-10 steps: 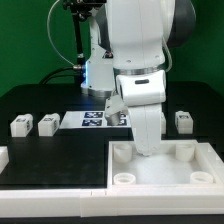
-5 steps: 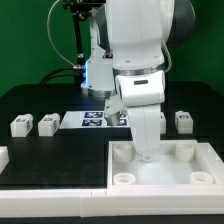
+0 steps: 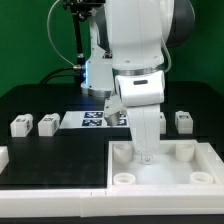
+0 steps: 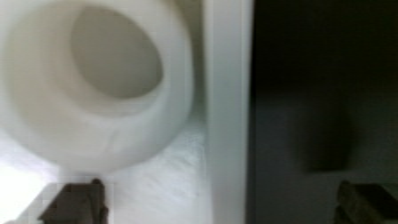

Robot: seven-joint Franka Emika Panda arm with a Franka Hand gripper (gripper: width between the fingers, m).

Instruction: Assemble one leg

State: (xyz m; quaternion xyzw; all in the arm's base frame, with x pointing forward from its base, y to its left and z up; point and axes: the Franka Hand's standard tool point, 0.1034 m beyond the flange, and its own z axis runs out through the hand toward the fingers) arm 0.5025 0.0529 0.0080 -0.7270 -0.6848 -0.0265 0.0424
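Observation:
Four legs show in the exterior view, small white blocks with tags: two at the left [image 3: 19, 126] [image 3: 47, 124] and two at the right [image 3: 183, 120]. All rest on the black table, apart from my gripper. My gripper [image 3: 146, 154] hangs low over the back rim of the large white tray piece [image 3: 160, 182], between its two back sockets. In the wrist view my gripper [image 4: 222, 205] is open and empty. One fingertip [image 4: 75, 200] is over the white tray beside a round socket [image 4: 107, 80]. The other [image 4: 370, 200] is over the dark table.
The marker board [image 3: 88, 119] lies behind the tray, partly hidden by the arm. A white part pokes in at the exterior view's left edge [image 3: 3, 156]. The tray has round sockets at its front corners [image 3: 123, 178] [image 3: 205, 178].
My gripper has opened. The legs and the tray have not moved.

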